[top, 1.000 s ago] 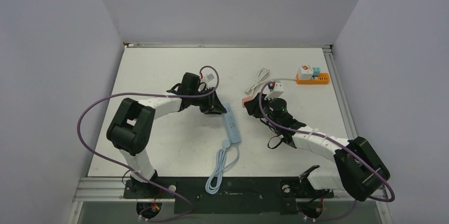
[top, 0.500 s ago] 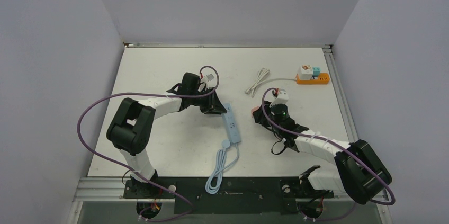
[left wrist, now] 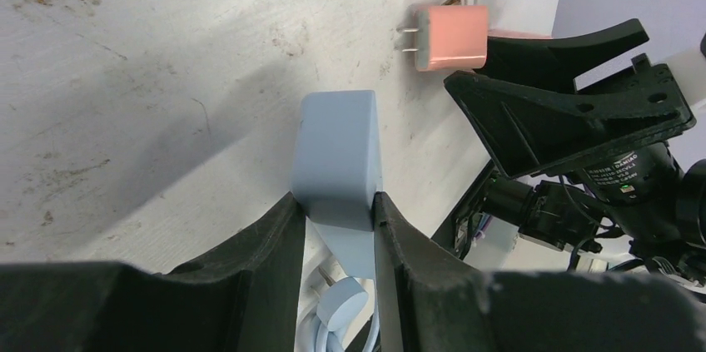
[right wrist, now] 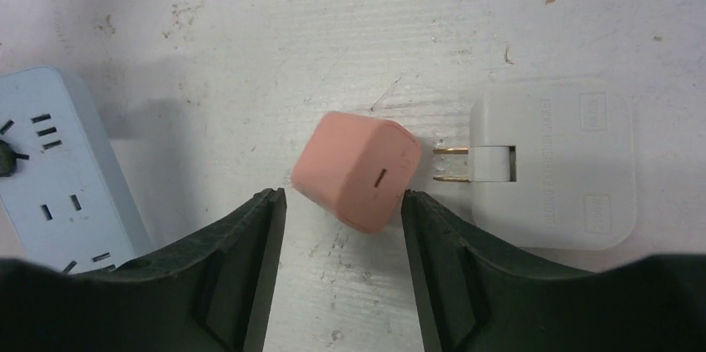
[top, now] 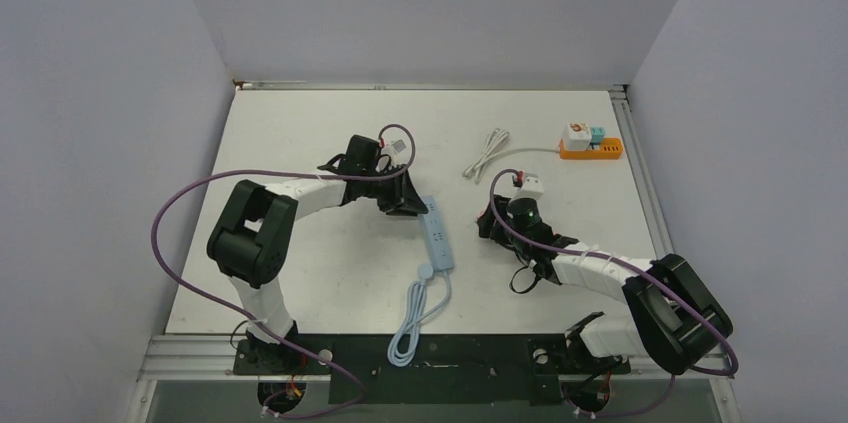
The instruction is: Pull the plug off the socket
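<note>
The pale blue power strip (top: 437, 231) lies in the middle of the table. My left gripper (left wrist: 333, 202) is shut on its far end (left wrist: 337, 156); from above, the left gripper (top: 405, 205) sits at that end. The pink plug (right wrist: 358, 171) is out of the strip and lies on the table to its right, with its prongs bare in the left wrist view (left wrist: 449, 36). My right gripper (right wrist: 343, 200) is open, its fingers either side of the plug's near end. From above, the right gripper (top: 490, 218) hides the plug.
A white adapter (right wrist: 554, 165) with two brass prongs lies just right of the pink plug. An orange power strip (top: 590, 148) with plugs in it sits at the back right, and a white cable (top: 487, 151) is beside it. The blue strip's cord coils (top: 410, 328) near the front edge.
My right gripper has moved nearer and to the right with the pink plug, away from the strip's far end. It now stands open over the plug. The left arm has hardly moved.
</note>
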